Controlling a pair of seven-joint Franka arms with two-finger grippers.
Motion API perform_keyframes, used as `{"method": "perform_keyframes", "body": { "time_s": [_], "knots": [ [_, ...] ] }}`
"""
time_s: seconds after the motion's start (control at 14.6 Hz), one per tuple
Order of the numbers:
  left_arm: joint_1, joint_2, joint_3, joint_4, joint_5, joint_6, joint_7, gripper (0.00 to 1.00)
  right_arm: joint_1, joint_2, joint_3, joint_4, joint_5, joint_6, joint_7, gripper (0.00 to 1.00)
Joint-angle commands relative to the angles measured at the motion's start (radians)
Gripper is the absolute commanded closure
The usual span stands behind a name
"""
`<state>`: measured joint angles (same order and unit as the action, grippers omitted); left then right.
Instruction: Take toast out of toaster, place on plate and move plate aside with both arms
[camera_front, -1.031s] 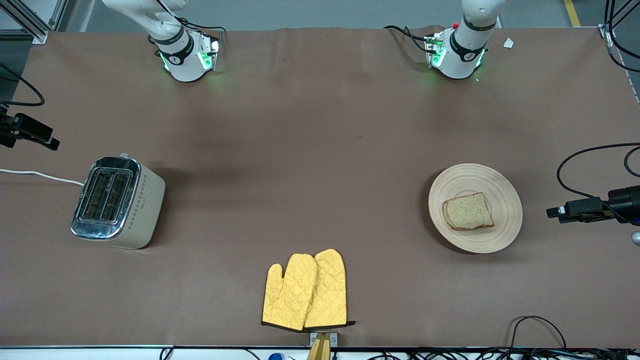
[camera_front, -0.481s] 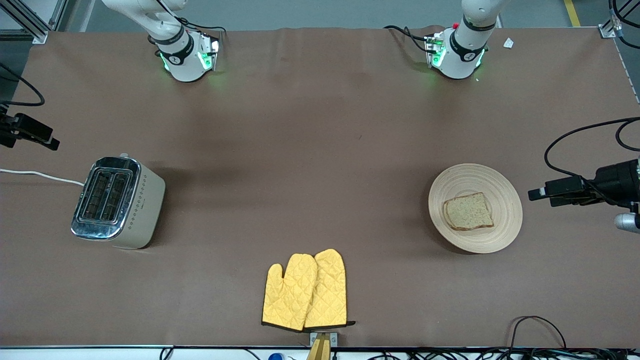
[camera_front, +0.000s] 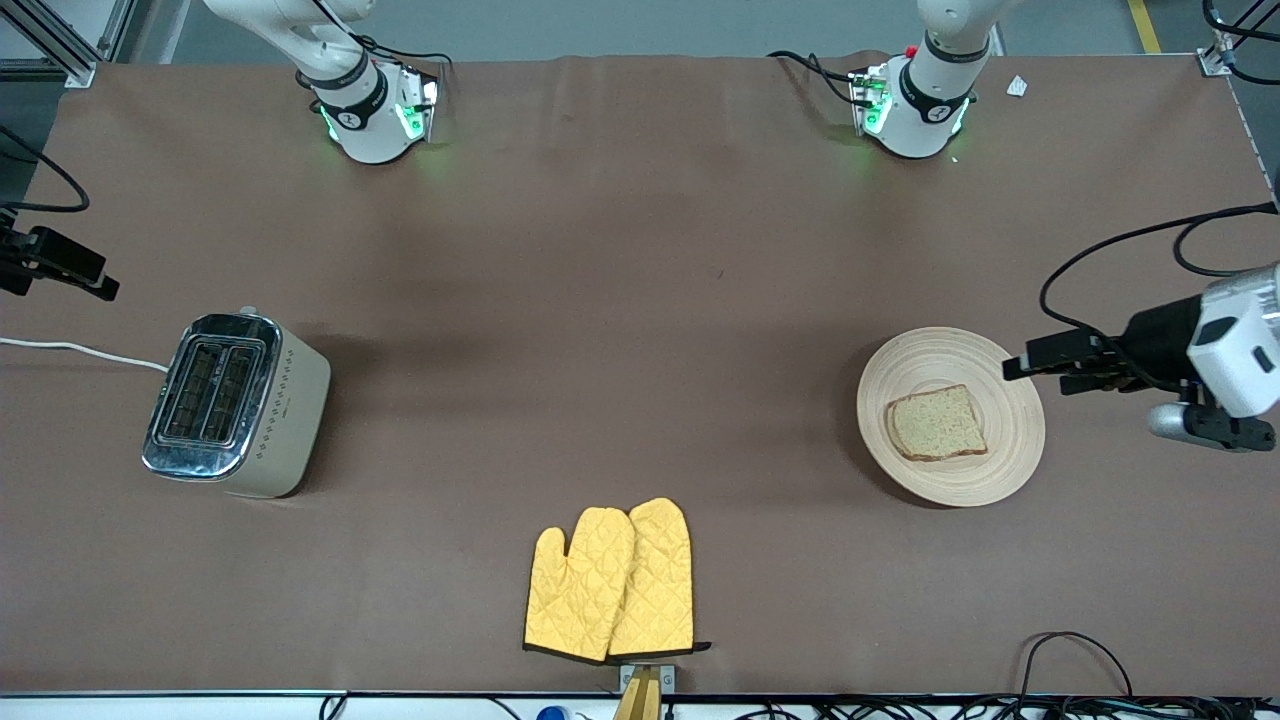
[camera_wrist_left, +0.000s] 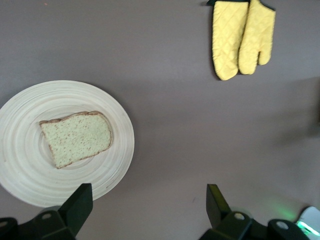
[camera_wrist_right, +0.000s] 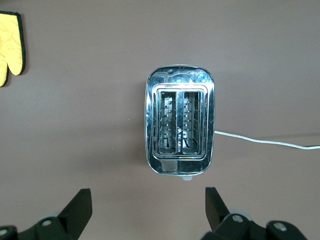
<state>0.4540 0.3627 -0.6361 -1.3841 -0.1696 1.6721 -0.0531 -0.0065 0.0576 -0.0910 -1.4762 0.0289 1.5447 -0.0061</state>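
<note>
The toast (camera_front: 937, 423) lies flat on the round wooden plate (camera_front: 1010, 445), toward the left arm's end of the table. My left gripper (camera_front: 1022, 364) is open and empty, hovering over the plate's rim on the side toward the left arm's end. In the left wrist view, the toast (camera_wrist_left: 76, 138) and plate (camera_wrist_left: 20, 180) lie off to one side of my open left gripper (camera_wrist_left: 147, 207). My right gripper (camera_front: 75, 272) is open and empty, up over the table at the right arm's end, beside the toaster (camera_front: 235, 405). It waits there.
The toaster (camera_wrist_right: 181, 120) has two empty slots and a white cord (camera_front: 70, 350) running off the table's end. A pair of yellow oven mitts (camera_front: 612, 580) lies near the table edge closest to the front camera. Black cables (camera_front: 1075, 655) loop along that edge.
My left gripper has moved in from the table's end to over the plate's rim. The right arm, toast, plate and toaster have not moved.
</note>
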Motion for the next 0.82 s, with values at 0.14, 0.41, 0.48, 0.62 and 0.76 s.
{"method": "perform_keyframes", "body": {
  "time_s": [0.14, 0.41, 0.48, 0.62, 0.76],
  "knots": [
    [-0.459, -0.177, 0.443, -0.045, 0.015, -0.084, -0.089, 0.00, 0.002, -0.021, 0.007, -0.015, -0.018, -0.003, 0.011, 0.00],
    [-0.574, -0.254, 0.556, -0.082, 0.103, -0.129, -0.076, 0.00, 0.000, -0.021, 0.007, -0.015, -0.018, 0.000, 0.012, 0.00],
    [-0.584, -0.269, 0.550, -0.081, 0.157, -0.150, -0.076, 0.00, 0.000, -0.019, 0.007, -0.015, -0.018, 0.003, 0.012, 0.00],
    [-0.598, -0.306, 0.546, -0.087, 0.219, -0.188, -0.073, 0.00, -0.001, -0.016, 0.007, -0.010, -0.015, 0.012, 0.011, 0.00],
    [-0.595, -0.342, 0.536, -0.095, 0.219, -0.219, -0.070, 0.00, -0.007, -0.015, 0.005, -0.012, -0.007, 0.023, 0.011, 0.00]
  ]
}}
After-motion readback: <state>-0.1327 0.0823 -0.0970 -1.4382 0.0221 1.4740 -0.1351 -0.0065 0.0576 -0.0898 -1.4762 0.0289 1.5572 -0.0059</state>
